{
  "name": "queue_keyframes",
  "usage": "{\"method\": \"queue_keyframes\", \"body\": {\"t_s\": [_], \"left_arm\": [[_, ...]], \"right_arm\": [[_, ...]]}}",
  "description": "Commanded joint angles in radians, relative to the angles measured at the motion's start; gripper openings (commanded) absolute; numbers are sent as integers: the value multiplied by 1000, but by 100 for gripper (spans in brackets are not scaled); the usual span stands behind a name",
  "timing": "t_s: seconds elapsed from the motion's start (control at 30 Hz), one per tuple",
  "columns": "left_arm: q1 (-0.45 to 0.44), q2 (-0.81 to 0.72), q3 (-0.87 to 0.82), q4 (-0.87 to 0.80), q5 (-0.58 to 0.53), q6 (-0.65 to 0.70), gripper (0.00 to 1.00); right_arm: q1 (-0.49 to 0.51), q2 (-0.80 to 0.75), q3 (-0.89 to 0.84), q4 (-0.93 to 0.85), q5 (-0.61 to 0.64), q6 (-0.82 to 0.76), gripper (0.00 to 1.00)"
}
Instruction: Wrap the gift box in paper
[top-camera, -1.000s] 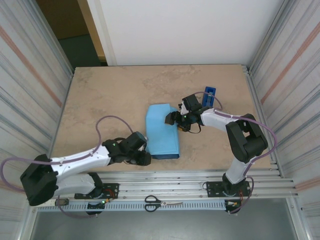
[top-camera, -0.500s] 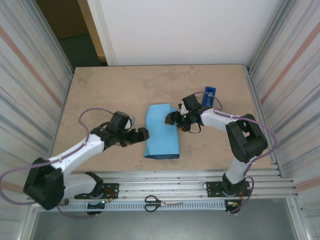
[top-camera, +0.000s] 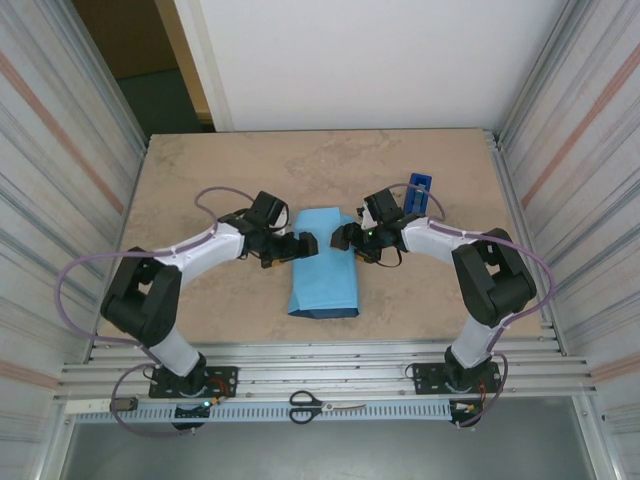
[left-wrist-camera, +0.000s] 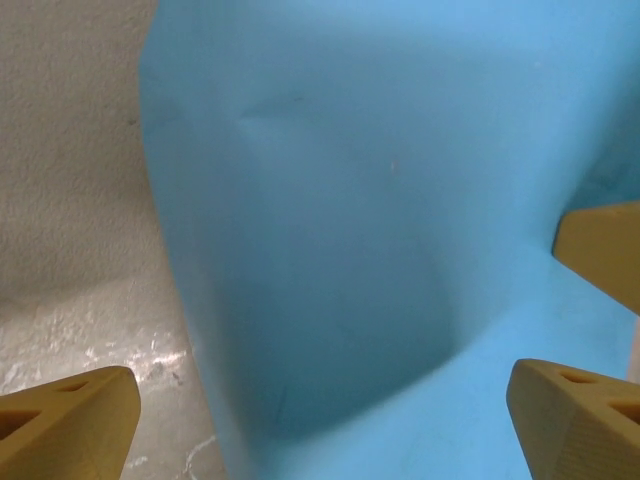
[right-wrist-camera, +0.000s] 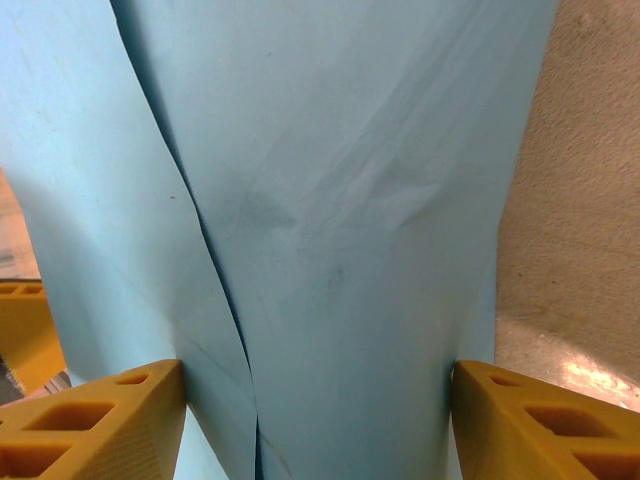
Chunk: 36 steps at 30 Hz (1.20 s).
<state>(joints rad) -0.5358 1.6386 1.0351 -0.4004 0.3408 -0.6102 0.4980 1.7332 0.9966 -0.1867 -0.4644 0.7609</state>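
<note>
Top external: left hand (top-camera: 303, 245) spread open beside paper (top-camera: 325, 270); right hand (top-camera: 345, 238) clamps paper's right edge.

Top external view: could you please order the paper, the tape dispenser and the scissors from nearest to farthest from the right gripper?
1. The paper: right at the right gripper, on its left side.
2. The tape dispenser: a little farther back and to the right.
3. The scissors: far off at the very near edge, bottom centre of the view.

Left gripper (top-camera: 303, 244) spread wide, right gripper (top-camera: 345, 238) clamping, arms angled inward
</note>
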Motion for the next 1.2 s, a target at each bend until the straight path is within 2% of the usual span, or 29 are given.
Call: {"method": "queue_keyframes", "body": {"t_s": [0.0,0.37,0.53,0.7,0.87,1.07,1.17], "left_arm": [[10,30,46,-31,19,45,93],[-16,79,55,-38,62,127,93],[-25,106,20,-56,35,156,87],[-30,103,-28,-61,8,180,86],[-32,109,-41,-60,9,200,85],[-35,117,-35,-59,11,211,85],[-34,125,-32,-64,6,219,85]], "right_arm": [[29,23,-49,-102,44,24,66],[30,20,-66,-57,16,49,65],[24,6,-51,-65,13,43,68],[-5,-41,-23,-87,-5,20,77],[-33,-95,-30,-86,-18,16,79],[-19,-69,-46,-77,-58,6,78],[-11,-42,-48,-91,-74,3,73]]}}
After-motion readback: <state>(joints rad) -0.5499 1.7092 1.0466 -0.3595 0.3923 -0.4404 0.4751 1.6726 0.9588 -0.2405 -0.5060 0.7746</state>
